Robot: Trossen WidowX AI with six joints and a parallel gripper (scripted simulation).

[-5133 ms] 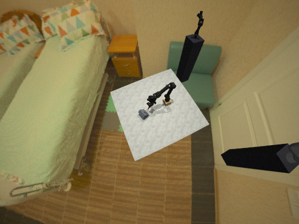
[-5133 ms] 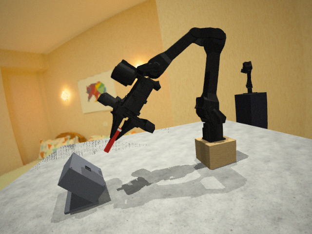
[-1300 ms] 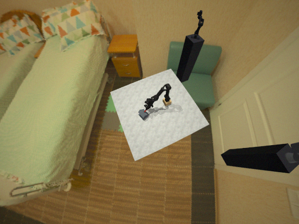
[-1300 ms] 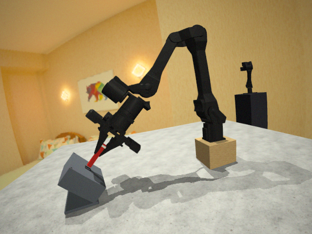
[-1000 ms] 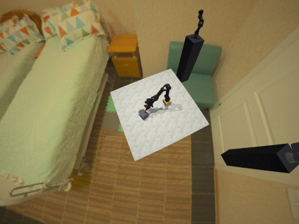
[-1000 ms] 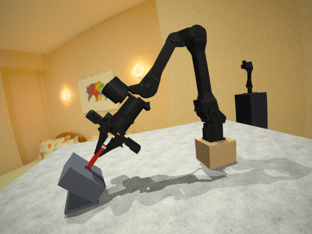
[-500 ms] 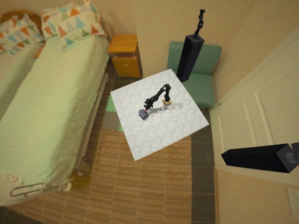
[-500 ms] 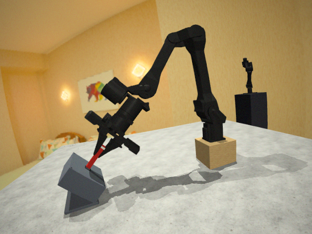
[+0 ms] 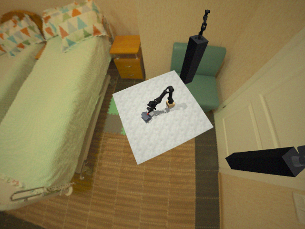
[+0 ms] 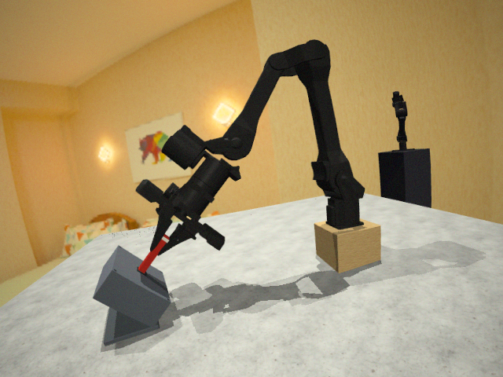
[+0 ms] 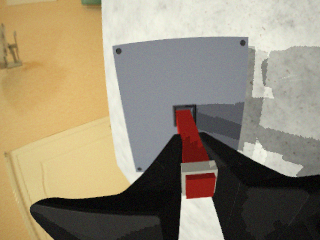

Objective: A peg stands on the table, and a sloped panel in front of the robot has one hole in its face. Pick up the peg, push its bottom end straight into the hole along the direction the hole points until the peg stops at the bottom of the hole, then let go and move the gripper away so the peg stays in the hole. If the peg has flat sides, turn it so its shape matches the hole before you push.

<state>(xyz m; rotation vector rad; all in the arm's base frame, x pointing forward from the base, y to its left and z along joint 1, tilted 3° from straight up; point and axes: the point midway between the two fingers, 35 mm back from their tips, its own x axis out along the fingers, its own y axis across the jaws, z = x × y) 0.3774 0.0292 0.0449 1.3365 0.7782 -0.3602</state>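
Note:
The red square-sided peg (image 10: 150, 260) (image 11: 192, 146) has a pale band near its top. My gripper (image 10: 156, 251) (image 11: 189, 139) is shut on the peg and holds it tilted, below the band. The grey sloped panel (image 9: 146, 116) (image 10: 132, 292) (image 11: 150, 75) stands in front of the arm. Its square hole (image 11: 193, 113) shows around the peg's bottom end in the wrist view. The peg's sides look roughly in line with the hole's sides. The bottom end is at the hole's mouth; how far inside it reaches, if at all, I cannot tell. Most of the peg is outside.
The arm's wooden base block (image 9: 170, 104) (image 10: 357, 247) stands on the white table (image 9: 162, 142) (image 10: 324, 324), behind the gripper. The arm's shadow crosses the table and part of the panel's face. Black pedestals (image 9: 193, 59) (image 9: 260, 159) (image 10: 405, 174) stand beyond the table.

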